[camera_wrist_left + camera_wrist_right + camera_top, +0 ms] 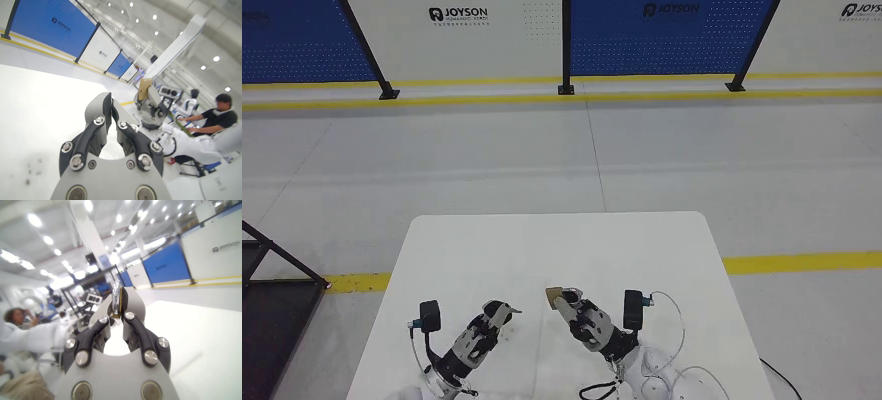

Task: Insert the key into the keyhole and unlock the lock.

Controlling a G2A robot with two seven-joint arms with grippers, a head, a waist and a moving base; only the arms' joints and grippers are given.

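Above the surface's near edge, the right hand is clamped shut on the brass lock. It holds the lock aloft, facing the left hand, likely to ease insertion. The left hand's pads press together; they pinch the key. The two hands are near but apart.

Layout: both arms low over the table's near edge, lock up between them.
Table sits centre. Left gripper is over its near-left part, right gripper just to the right, tips angled toward each other but apart. Lock is clamped in the right gripper, sticking out on the far-left side toward the left gripper, not touching it. Cables by the near-right corner. Rack on the floor left of the table. Barrier panels along the far side, behind the floor stripes.
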